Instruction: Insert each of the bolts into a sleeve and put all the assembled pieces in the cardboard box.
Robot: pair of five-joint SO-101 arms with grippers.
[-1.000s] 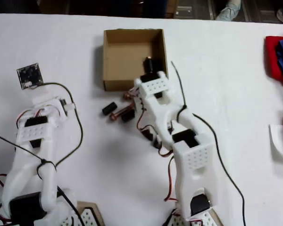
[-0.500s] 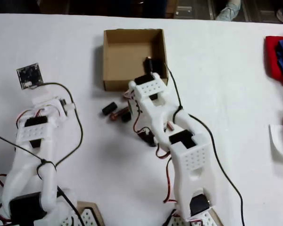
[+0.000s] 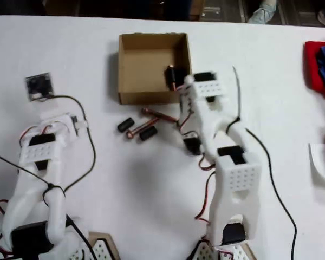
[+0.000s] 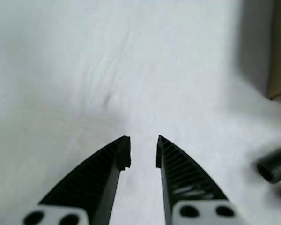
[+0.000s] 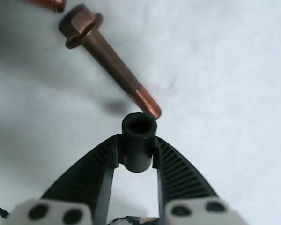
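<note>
Roughly, little of the job is judged done. At far left, the left claw [image 4: 143, 152] is poised just above the bare white tabletop [image 3: 124, 184], its tips slightly apart with nothing between them. Right of it, two short black cylindrical sleeves [image 3: 125, 124] and two copper hex-head bolts [image 3: 160, 115] lie loose just in front of the open brown cardboard box [image 3: 146, 98], none joined. Inside the box, against its right wall, what may be one assembled piece [image 3: 171, 76] is seen, though not clearly. Further right, the right claw [image 5: 137, 143] is clamped on a third black sleeve [image 5: 139, 129], whose mouth is at a bolt's threaded tip. Open room is offered on the left side. The box wall is close beside the right arm, and the red cloth [image 3: 317, 59] lies well apart.
</note>
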